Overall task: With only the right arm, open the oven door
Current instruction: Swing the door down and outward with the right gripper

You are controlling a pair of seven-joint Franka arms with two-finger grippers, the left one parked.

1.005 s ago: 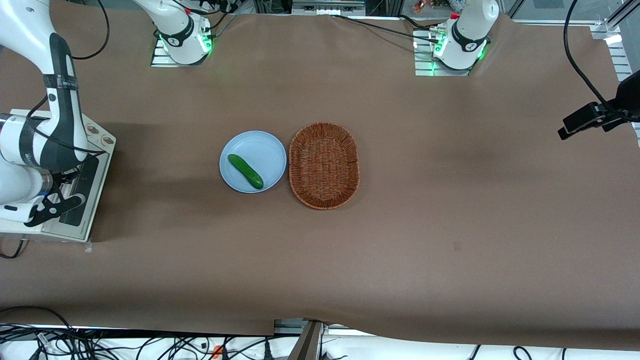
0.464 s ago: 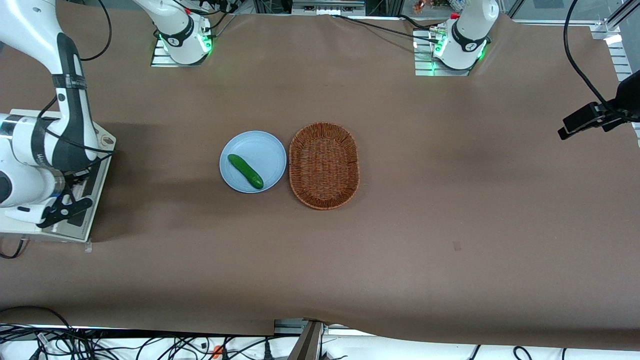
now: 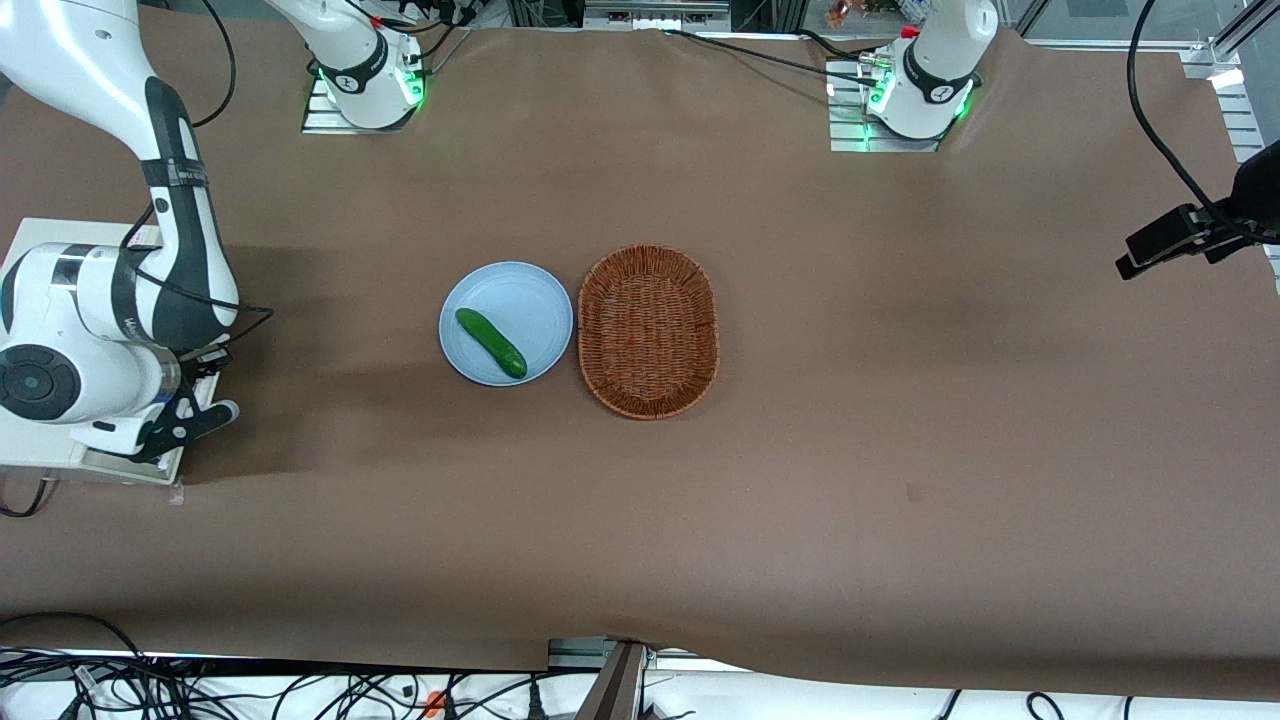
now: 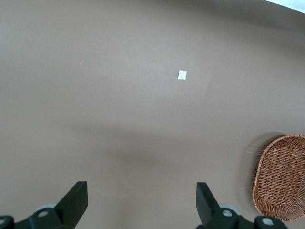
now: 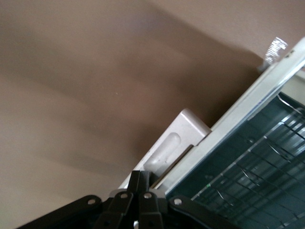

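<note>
One oven (image 3: pixel 40 455) stands at the working arm's end of the table, with one oven door (image 5: pixel 248 157) and one silver bar handle (image 5: pixel 174 145). One right arm (image 3: pixel 120 290) carries one gripper (image 3: pixel 195 420) above the door. The table (image 3: pixel 900 400) also bears one light blue plate (image 3: pixel 525 295), one cucumber (image 3: pixel 491 343) and one wicker basket (image 3: pixel 648 331).

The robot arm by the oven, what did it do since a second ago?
The right arm swung toward the plate, carrying its gripper out past the oven's front edge, and now hides most of the door. In the wrist view the gripper sits at the door handle. The plate, cucumber and basket stayed put.
</note>
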